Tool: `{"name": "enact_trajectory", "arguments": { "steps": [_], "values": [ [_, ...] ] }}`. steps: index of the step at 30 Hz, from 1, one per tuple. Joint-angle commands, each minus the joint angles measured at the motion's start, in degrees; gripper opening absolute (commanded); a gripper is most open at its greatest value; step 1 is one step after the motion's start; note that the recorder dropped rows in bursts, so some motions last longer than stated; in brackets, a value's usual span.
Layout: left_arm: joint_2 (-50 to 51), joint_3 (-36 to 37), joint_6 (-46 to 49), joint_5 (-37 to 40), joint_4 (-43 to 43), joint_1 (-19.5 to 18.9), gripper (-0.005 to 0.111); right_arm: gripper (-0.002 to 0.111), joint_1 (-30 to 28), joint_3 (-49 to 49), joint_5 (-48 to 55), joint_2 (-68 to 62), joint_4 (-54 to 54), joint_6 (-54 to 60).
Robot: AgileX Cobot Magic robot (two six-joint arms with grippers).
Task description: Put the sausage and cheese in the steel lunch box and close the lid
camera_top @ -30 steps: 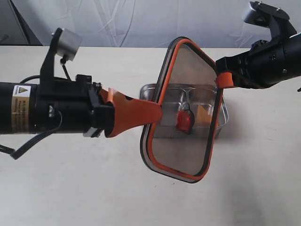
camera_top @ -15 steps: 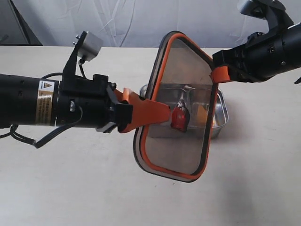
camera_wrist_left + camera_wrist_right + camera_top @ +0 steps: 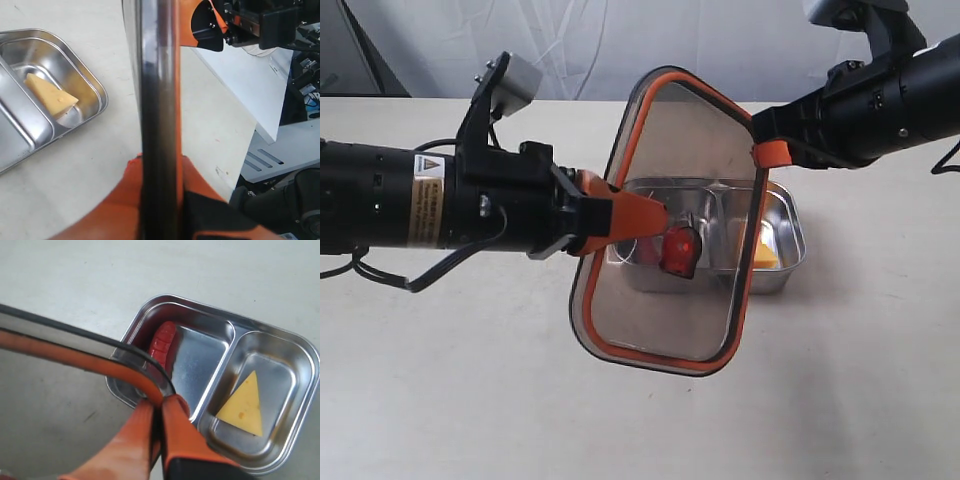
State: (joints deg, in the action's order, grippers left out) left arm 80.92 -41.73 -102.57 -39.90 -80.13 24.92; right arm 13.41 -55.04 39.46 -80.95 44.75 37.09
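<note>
Sausage (image 3: 162,345), cheese (image 3: 243,405) in box (image 3: 200,365); lid (image 3: 665,300) aloft

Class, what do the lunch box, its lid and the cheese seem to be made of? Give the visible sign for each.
Lunch box: polished metal, likely stainless steel; it mirrors its surroundings. Lid: smoky see-through plastic, probably, with an orange rubbery-looking seal; the box shows through it. Cheese: matte yellow, perhaps plastic or foam; unclear which.

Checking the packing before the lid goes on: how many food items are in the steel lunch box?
2. The sausage lies in the wider compartment of the steel lunch box; the cheese in the narrower one beside it. The lid hides one corner.
</note>
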Motion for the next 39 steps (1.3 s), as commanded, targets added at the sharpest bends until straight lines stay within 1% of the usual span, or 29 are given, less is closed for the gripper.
{"name": "enact_trajectory", "arguments": {
  "steps": [1, 4, 6, 7, 10, 11, 12, 17, 22, 28, 32, 35, 39],
  "values": [
    [-0.3, -1.2, 1.0, -3.5, -0.6, 0.4, 0.0, -0.001, 0.4, -0.2, 1.6, 0.1, 2.3, 0.4],
    [-0.3, -1.2, 1.0, -3.0, -0.6, 0.4, 0.0, -0.001, 0.4, -0.2, 1.7, 0.1, 2.5, 0.4],
    [-0.3, -1.2, 1.0, -2.5, -1.0, 0.4, 0.0, 0.005, 0.4, -0.2, 1.7, 0.1, 2.5, 0.4],
    [-0.3, -1.2, 1.0, -2.2, -1.5, 0.4, 0.0, 0.012, 0.4, -0.2, 1.7, 0.1, 2.3, 0.4],
    [-0.3, -1.3, 0.9, -2.1, -2.8, 0.4, 0.0, 0.035, 0.4, -0.2, 1.8, 0.1, 2.3, 0.4],
    [-0.3, -1.3, 0.9, -2.1, -2.9, 0.4, 0.0, 0.041, 0.4, -0.2, 2.0, 0.2, 2.2, 0.4],
    [-0.3, -1.3, 0.9, -2.0, -3.1, 0.4, 0.0, 0.043, 0.4, -0.2, 2.0, 0.4, 2.1, 0.4],
    [-0.3, -1.3, 0.9, 1.3, -4.6, 0.4, 0.0, 0.041, 0.3, -0.2, 0.0, 3.3, 1.2, 0.4],
    [-0.3, -1.8, 0.9, 7.5, -10.1, 0.4, 0.0, 0.041, -0.8, -0.2, -2.8, 7.6, -1.7, -1.4],
    [-0.3, -6.0, 0.6, 9.8, -15.6, 0.4, 0.0, 0.041, -3.0, -0.2, -2.6, 10.3, -5.6, -5.8],
    [-0.3, -8.9, 0.6, 14.0, -19.7, 0.4, 0.0, 0.041, -3.6, -0.2, -1.4, 10.9, -7.2, -7.9],
    [-0.3, -10.6, 0.9, 16.7, -19.8, 0.4, 0.0, 0.041, -3.6, -0.2, -0.6, 11.5, -7.5, -8.7],
    [-0.3, -11.8, 4.1, 20.8, -19.8, 0.4, 0.0, 0.041, -3.6, -0.2, -0.5, 13.1, -8.0, -9.9]
  ]
}}
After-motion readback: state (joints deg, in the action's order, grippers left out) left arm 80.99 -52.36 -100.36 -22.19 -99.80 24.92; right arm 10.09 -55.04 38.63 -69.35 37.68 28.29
